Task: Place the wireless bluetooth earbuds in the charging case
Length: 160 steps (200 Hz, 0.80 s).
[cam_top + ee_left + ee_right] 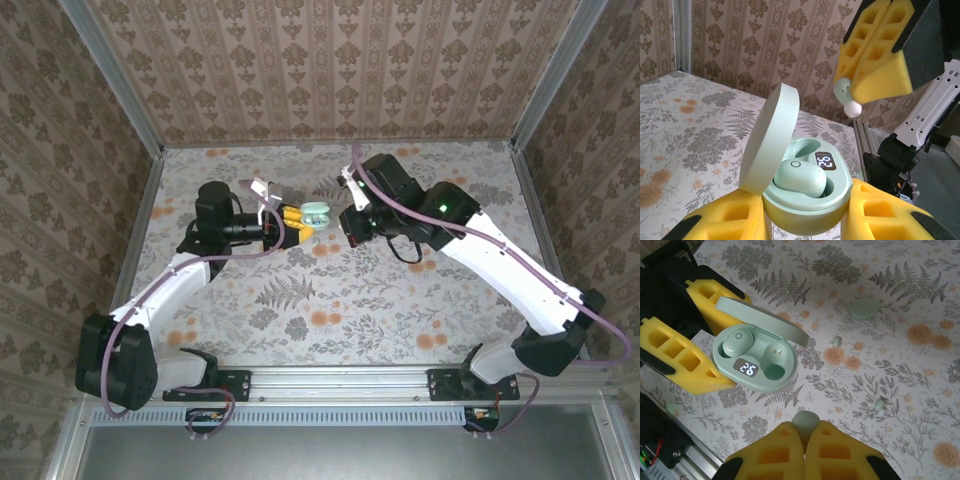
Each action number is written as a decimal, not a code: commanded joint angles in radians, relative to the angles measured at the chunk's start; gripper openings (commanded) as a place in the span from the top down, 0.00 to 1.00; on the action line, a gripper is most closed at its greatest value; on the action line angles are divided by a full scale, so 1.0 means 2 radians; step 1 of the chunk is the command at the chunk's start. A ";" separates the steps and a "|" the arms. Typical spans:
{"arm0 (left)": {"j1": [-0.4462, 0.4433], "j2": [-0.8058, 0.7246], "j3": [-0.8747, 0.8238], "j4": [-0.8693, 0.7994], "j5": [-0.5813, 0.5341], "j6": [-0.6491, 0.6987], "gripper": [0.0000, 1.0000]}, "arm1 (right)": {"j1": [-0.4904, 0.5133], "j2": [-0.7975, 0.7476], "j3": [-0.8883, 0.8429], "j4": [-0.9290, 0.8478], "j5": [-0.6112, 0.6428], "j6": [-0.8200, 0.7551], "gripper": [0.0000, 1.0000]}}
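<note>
The charging case (760,362) was clamped in the left gripper (807,220); the earbud (805,421) pinched by the right gripper (805,437) could be lost if released off-socket.

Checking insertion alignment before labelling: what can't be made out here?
- Top external: pale mint-green plastic clamshell charging case too small, its sockets unreadable.
- Right wrist: small mint-green earbud pinched in right gripper, mostly buried between its yellow foam fingers.
- Left wrist: case underside hidden by fingers of left gripper.
</note>
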 commanded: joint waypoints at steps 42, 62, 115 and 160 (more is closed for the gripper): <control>-0.005 -0.015 0.001 0.010 0.012 0.020 0.98 | 0.006 0.040 0.055 -0.022 0.016 -0.020 1.00; -0.005 -0.015 0.003 0.010 0.013 0.021 0.98 | 0.009 0.053 0.072 -0.029 0.014 -0.025 1.00; -0.006 -0.015 0.003 0.010 0.013 0.023 0.98 | 0.015 0.073 0.089 -0.041 0.016 -0.039 1.00; -0.006 -0.015 0.004 0.009 0.014 0.023 0.98 | 0.018 0.087 0.098 -0.054 0.021 -0.049 1.00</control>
